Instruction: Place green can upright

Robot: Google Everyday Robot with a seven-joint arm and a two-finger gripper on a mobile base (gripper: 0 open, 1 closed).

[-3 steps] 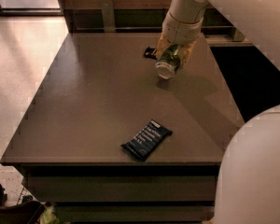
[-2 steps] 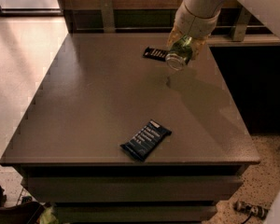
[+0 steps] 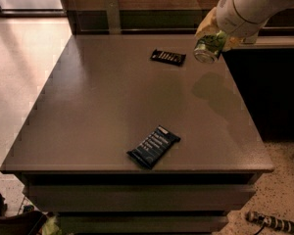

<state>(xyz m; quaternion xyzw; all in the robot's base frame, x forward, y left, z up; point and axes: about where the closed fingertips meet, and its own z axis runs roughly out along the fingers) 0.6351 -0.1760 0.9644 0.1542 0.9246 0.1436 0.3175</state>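
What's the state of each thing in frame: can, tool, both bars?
green can: held in the air above the table, tilted, silver end facing down and forward; not upright yet.
tool: above the table's far right corner, shut on the green can.
far snack bar: lying flat near the far edge, apart from the tool.
near snack bar: lying flat near the front edge, set at an angle.
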